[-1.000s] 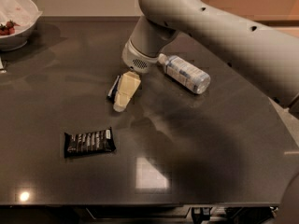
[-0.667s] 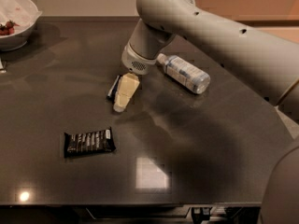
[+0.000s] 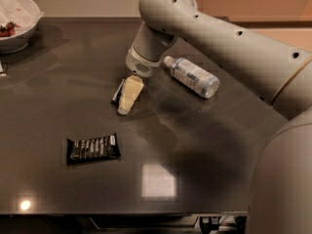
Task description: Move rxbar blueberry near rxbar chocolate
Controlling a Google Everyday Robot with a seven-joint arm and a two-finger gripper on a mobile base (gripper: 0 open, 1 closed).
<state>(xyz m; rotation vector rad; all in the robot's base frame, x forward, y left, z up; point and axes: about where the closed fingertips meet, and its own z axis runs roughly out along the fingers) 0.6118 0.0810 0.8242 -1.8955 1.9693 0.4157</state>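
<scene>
At table (image 3: 219,145) centre, gripper (image 3: 127,95) sits over rxbar blueberry (image 3: 118,90), dark edge showing at its left; grip state: cannot tell. Bar's long axis runs near-far; rxbar chocolate (image 3: 92,148) lies nearer, leftward.

rxbar blueberry (image 3: 118,91) against end effector (image 3: 125,103)

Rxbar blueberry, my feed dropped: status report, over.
Gripper down at rxbar blueberry, mid-table. Rxbar chocolate apart, toward front edge. Water bottle off the path.
</scene>
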